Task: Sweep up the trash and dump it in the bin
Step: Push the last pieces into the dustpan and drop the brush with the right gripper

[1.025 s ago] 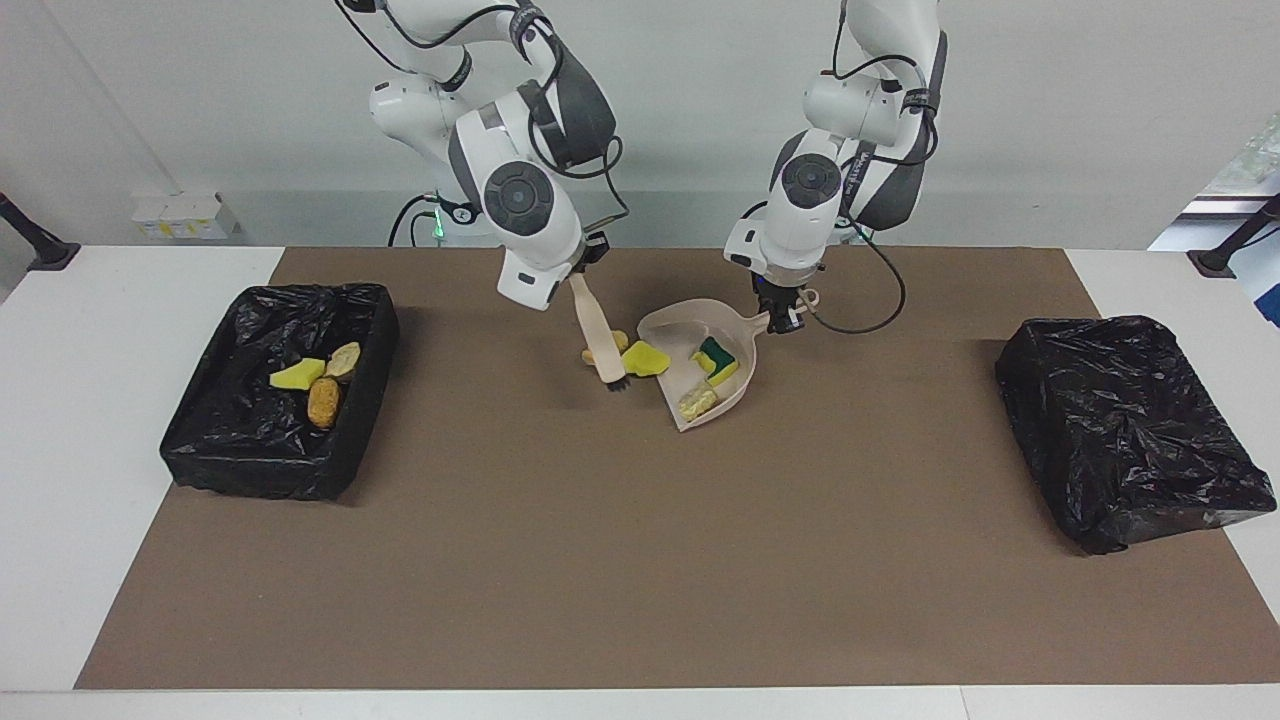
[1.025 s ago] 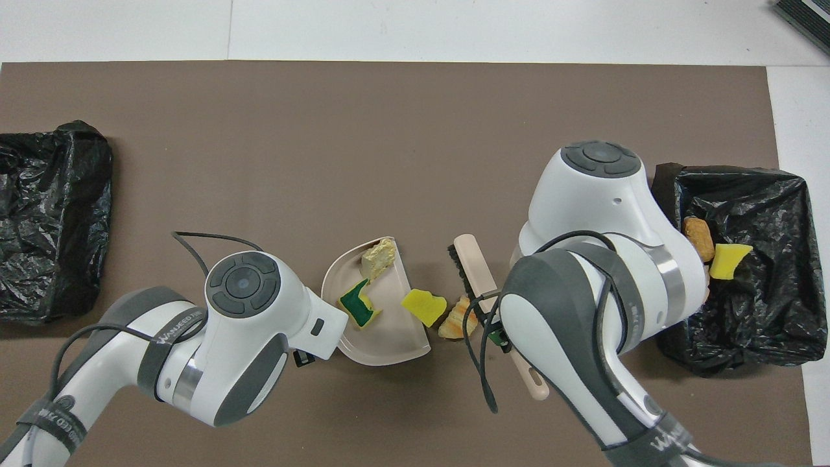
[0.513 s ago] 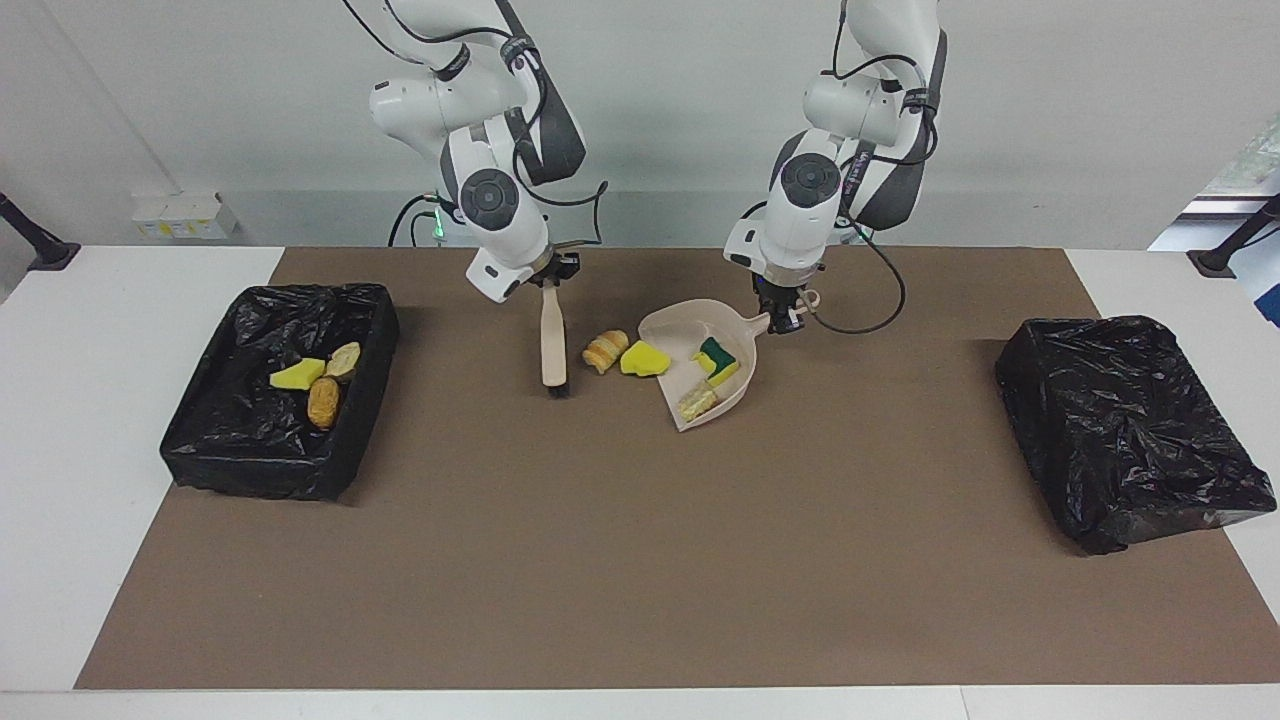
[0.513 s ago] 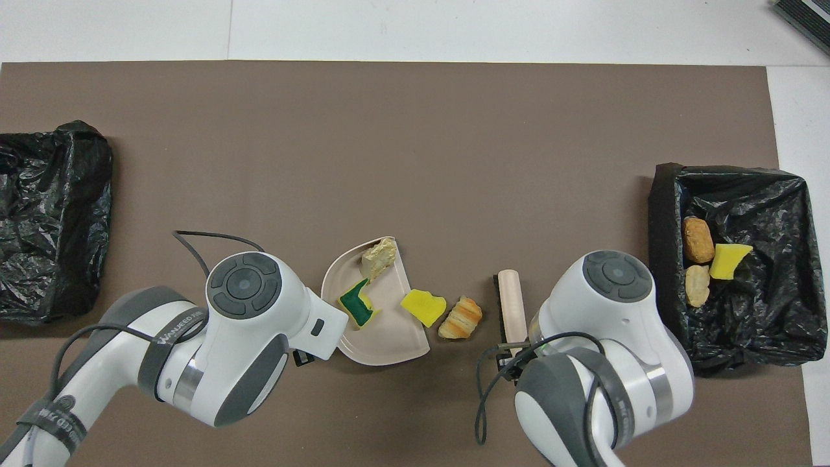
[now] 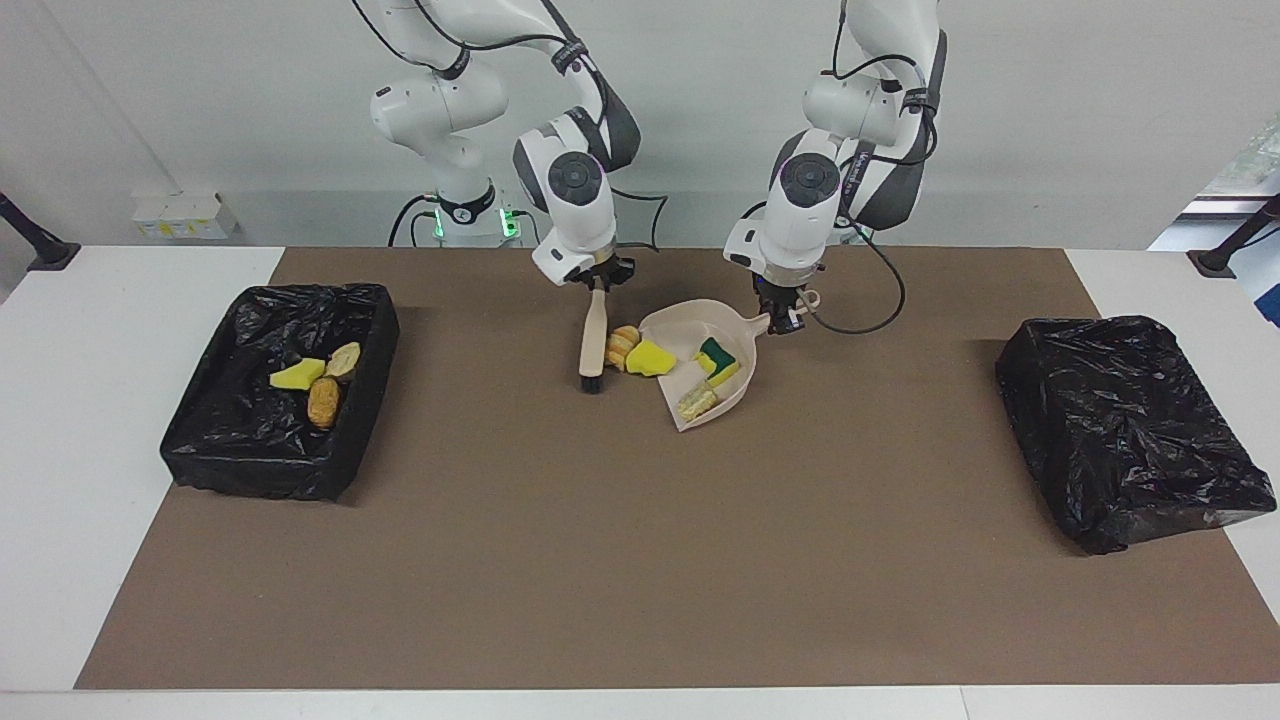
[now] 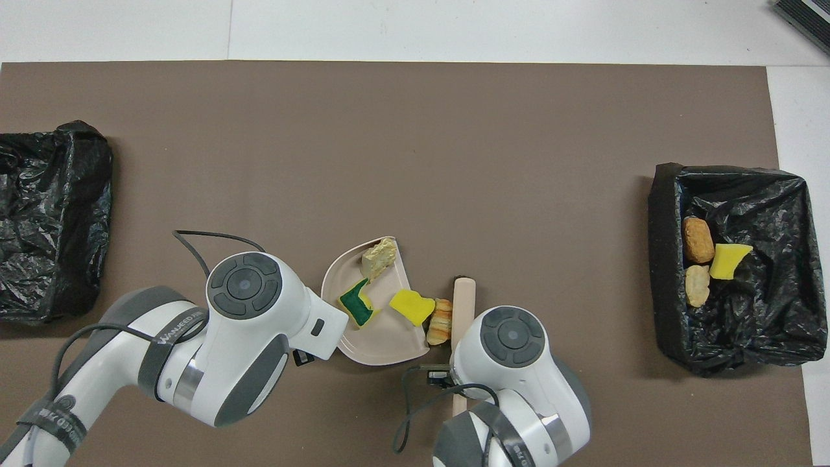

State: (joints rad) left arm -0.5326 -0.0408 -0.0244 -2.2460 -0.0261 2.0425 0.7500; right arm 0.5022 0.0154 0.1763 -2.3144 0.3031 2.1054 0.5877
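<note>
Here, brush meets scraps at the dustpan's mouth.
The right gripper (image 5: 597, 283) is clamped on the brush (image 5: 592, 338) handle, bristles down against the bread-like piece (image 5: 621, 347), which crowds the yellow sponge bit (image 5: 650, 359) onto the lip. The left gripper (image 5: 783, 312) pinches the dustpan (image 5: 690, 330) handle, bracing its mouth toward the sweep; two scraps (image 5: 708, 375) sit inside, three more in the open bin (image 5: 283, 400) at the right arm's end.

A brown mat (image 5: 640, 560) covers most of the white counter (image 5: 60, 400), spreading beneath the left gripper (image 5: 783, 318). A crumpled black plastic-wrapped bundle (image 5: 1120, 430) lies on the mat, well apart from that gripper, toward the left arm's end.
</note>
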